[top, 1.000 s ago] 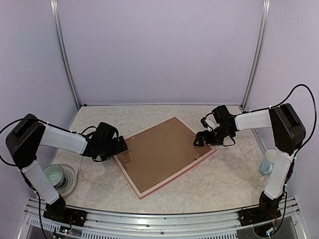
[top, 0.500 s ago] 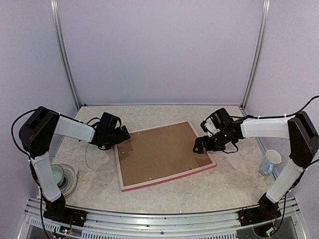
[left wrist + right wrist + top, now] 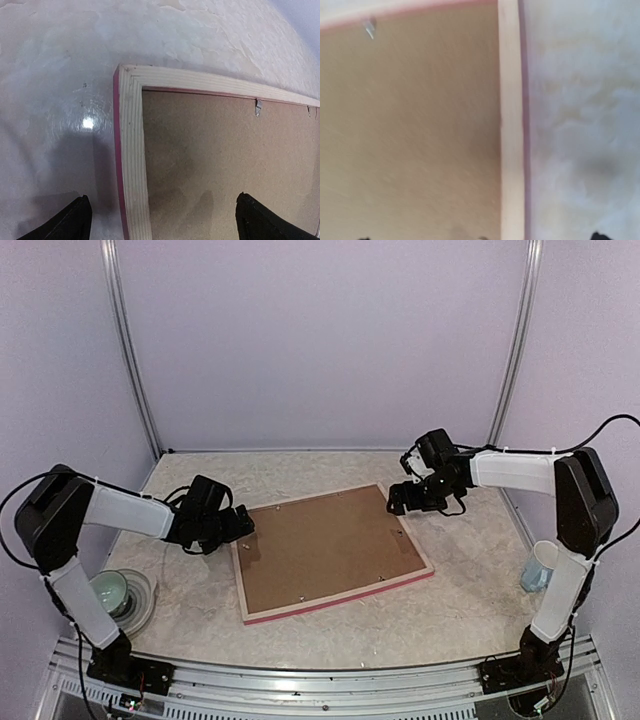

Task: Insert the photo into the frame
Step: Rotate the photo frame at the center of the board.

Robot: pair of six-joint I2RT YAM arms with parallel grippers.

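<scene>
At table (image 3: 470, 590) centre, we see frame (image 3: 338, 598) lying face down, brown backing (image 3: 325, 545) up, metal clip (image 3: 258, 107) on far rail. Left gripper (image 3: 238, 527) at far-left corner, jaws apart, astride left rail. Right gripper (image 3: 398, 502) at far-right corner, jaws apart, astride right rail. Contact: we cannot tell

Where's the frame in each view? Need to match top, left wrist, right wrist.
Top external: frame lies mid-picture, back up.
Left wrist: frame corner upper left, pale rail running down.
Right wrist: frame rail vertical, right of centre.
Shared landmark: brown backing board inside the rail.
</scene>
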